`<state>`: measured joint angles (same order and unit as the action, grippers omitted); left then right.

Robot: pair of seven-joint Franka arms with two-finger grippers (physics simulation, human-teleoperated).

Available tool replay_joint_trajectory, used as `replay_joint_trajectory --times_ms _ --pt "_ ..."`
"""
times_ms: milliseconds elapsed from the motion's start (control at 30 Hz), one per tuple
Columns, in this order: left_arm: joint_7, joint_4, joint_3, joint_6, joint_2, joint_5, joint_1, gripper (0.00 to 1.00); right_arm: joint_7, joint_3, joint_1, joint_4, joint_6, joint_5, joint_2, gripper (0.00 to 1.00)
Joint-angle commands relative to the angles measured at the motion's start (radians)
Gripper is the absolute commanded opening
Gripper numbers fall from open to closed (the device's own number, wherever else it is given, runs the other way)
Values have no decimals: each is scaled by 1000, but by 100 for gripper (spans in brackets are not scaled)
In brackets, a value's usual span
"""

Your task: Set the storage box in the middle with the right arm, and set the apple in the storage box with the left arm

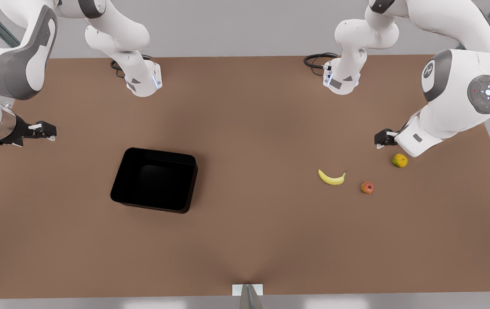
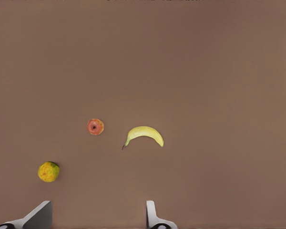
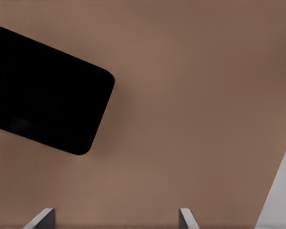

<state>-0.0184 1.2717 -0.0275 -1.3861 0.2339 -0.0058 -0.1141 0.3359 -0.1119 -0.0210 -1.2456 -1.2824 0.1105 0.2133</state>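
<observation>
Storage box (image 1: 153, 180) rests on brown table (image 1: 245, 240), toward front view's left, well apart from the fruit. Apple (image 1: 367, 187) lies toward front view's right, between banana (image 1: 332, 177) and greenish-yellow fruit (image 1: 400, 160). Left gripper (image 1: 383, 138) hangs above table near greenish-yellow fruit, jaws spread, nothing held; its fingers (image 2: 38, 217) frame the table in left wrist view. Right gripper (image 1: 44, 130) hangs at front view's left edge, apart from box, jaws also released; fingers (image 3: 186, 217) spread wide.
</observation>
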Motion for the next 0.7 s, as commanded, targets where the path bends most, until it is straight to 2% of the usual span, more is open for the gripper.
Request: replay_joint_trajectory --times_ms 0,67,100,167,267,333,400,433,467,533,667 --pt "0 2 0 -2 -2 -2 1 100 -2 0 0 -2 0 0 0 100" --pt "8 0 4 -2 13 9 1 100 -12 3 -5 -11 -2 -6 47 100" --pt "20 0 4 7 15 10 1 100 -200 26 -13 -34 -11 -54 75 100" --pt "-57 3 17 12 62 18 1 100 -495 136 -14 -210 -159 -80 48 100" --pt "-590 3 52 -5 150 -242 44 100 -607 161 -14 -368 -300 -114 23 100" --pt "-1007 14 149 -135 212 -555 45 100 -684 161 -14 -553 -478 -150 -5 100" --pt "-1058 100 293 -212 251 -890 40 100 -667 161 -14 -655 -598 -150 -20 100" --pt "-1086 181 299 -312 257 -1029 40 100 -666 161 -14 -715 -664 -150 -32 100" --pt "-1083 276 320 -379 254 -1195 36 100 -654 161 -14 -756 -732 -150 -29 100" --pt "-1042 541 383 -527 173 -1398 -32 100 -612 158 -13 -827 -851 -150 -19 100" --pt "-1019 630 385 -577 159 -1447 -61 100 -540 132 -4 -853 -902 -153 18 100"
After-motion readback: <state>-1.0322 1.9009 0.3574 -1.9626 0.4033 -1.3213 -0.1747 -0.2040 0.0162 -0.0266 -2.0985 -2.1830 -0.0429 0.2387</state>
